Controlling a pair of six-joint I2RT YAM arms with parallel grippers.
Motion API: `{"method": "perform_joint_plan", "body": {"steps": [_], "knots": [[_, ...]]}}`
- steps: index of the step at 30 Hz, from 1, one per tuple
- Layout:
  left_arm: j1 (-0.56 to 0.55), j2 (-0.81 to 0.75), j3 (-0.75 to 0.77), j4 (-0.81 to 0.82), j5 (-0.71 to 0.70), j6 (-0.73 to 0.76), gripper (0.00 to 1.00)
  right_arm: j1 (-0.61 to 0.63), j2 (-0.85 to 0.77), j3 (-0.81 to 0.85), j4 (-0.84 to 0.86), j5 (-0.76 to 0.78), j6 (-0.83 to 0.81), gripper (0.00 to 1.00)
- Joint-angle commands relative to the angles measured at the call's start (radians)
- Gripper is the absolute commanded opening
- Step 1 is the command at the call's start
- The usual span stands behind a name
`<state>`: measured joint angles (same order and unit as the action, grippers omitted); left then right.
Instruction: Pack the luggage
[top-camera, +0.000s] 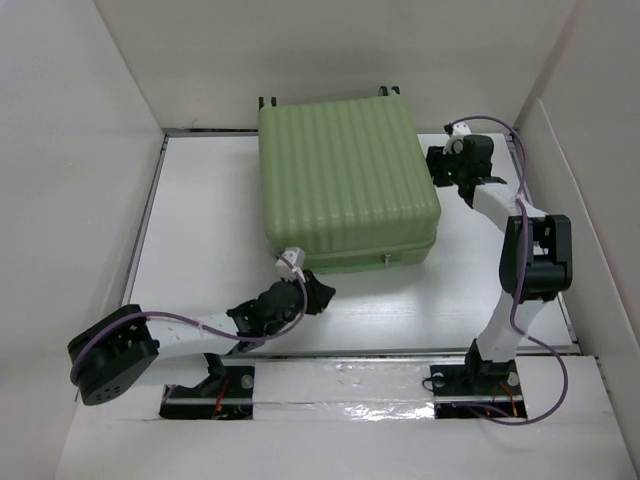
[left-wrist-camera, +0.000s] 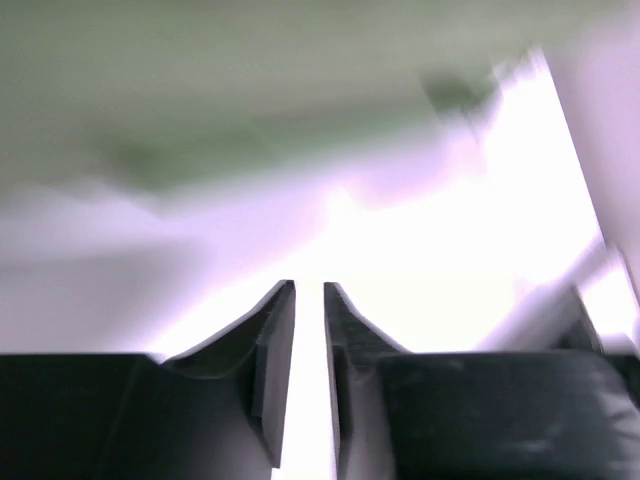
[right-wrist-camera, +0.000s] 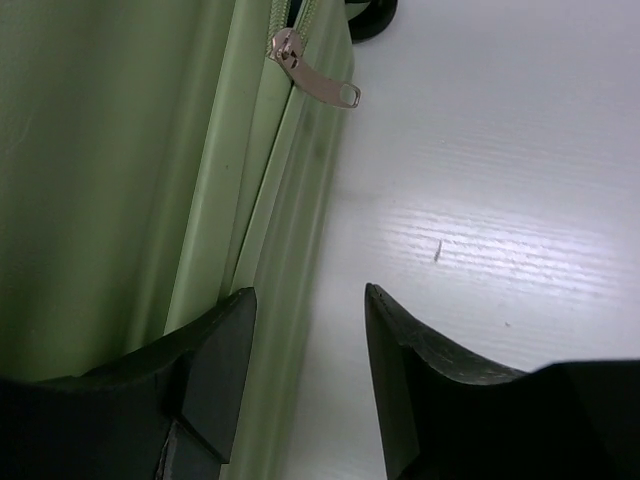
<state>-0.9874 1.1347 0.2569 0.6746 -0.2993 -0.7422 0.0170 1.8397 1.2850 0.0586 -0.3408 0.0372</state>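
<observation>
Zipper pull (right-wrist-camera: 312, 75) on the luggage (top-camera: 345, 180) could be missed: right jaws parted, empty, short of it; left jaws nearly closed, empty.

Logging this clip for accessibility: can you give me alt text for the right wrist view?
Close view of the side of the light-green luggage on the white table, with a metal zipper pull near the top. Below, the jaws of the right gripper stand open at that edge, holding nothing.
</observation>
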Motion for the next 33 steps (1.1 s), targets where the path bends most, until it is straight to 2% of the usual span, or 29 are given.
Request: {"method": "perform_joint_plan", "body": {"steps": [1,4,8,11,13,15,16,18,19,20,21,23,25,26,28,29,31,32,33], "knots": [[-0.102,0.045,0.030,0.013,0.098,-0.065,0.00,0.133,0.016,0.074,0.041,-0.309,0.049,0.57],[-0.111,0.074,0.056,0.040,0.092,-0.059,0.00,0.142,0.046,0.156,-0.011,-0.340,0.038,0.61],[-0.131,0.120,0.114,0.059,0.097,-0.036,0.00,0.130,0.017,0.194,-0.137,-0.255,-0.025,0.70],[-0.131,0.128,0.139,0.060,0.091,-0.025,0.00,0.059,-0.094,0.076,-0.097,-0.199,0.022,0.77],[-0.131,0.105,0.136,0.030,0.065,-0.028,0.00,0.015,-0.227,-0.010,-0.016,-0.169,0.058,0.78],[-0.131,0.028,0.114,-0.007,0.011,-0.032,0.00,-0.032,-0.328,-0.138,0.039,-0.149,0.087,0.79],[-0.131,-0.008,0.105,-0.048,-0.009,-0.034,0.00,-0.032,-0.432,-0.177,0.046,-0.114,0.090,0.78],[-0.108,-0.128,0.076,-0.098,-0.053,-0.036,0.00,-0.042,-0.547,-0.260,0.078,-0.067,0.090,0.66],[-0.096,-0.169,0.068,-0.151,-0.060,-0.037,0.00,-0.014,-0.670,-0.359,0.093,-0.047,0.092,0.58],[-0.062,-0.246,0.059,-0.183,-0.066,-0.036,0.00,0.009,-0.732,-0.409,0.108,-0.008,0.092,0.33],[-0.044,-0.280,0.059,-0.257,-0.067,-0.034,0.00,0.038,-0.794,-0.456,0.119,0.020,0.093,0.22],[-0.001,-0.352,0.055,-0.341,-0.072,-0.039,0.00,0.199,-0.979,-0.610,0.151,0.106,0.076,0.10],[0.082,-0.473,0.050,-0.456,-0.078,-0.043,0.03,0.326,-1.078,-0.688,0.135,0.195,0.079,0.07],[0.111,-0.513,0.044,-0.484,-0.078,-0.043,0.05,0.454,-1.144,-0.751,0.130,0.276,0.082,0.07],[0.194,-0.645,0.045,-0.547,-0.075,-0.036,0.08,0.575,-1.178,-0.792,0.086,0.388,0.095,0.11],[0.214,-0.682,0.056,-0.566,-0.074,-0.034,0.09,0.686,-1.188,-0.821,0.077,0.490,0.107,0.21],[0.254,-0.774,0.077,-0.622,-0.116,-0.045,0.11,0.782,-1.179,-0.835,0.055,0.595,0.119,0.36],[0.254,-0.811,0.102,-0.642,-0.182,-0.051,0.12,0.823,-1.166,-0.837,0.047,0.682,0.131,0.48],[0.254,-0.820,0.114,-0.662,-0.217,-0.058,0.15,0.893,-1.128,-0.837,0.052,0.722,0.130,0.53]]}}
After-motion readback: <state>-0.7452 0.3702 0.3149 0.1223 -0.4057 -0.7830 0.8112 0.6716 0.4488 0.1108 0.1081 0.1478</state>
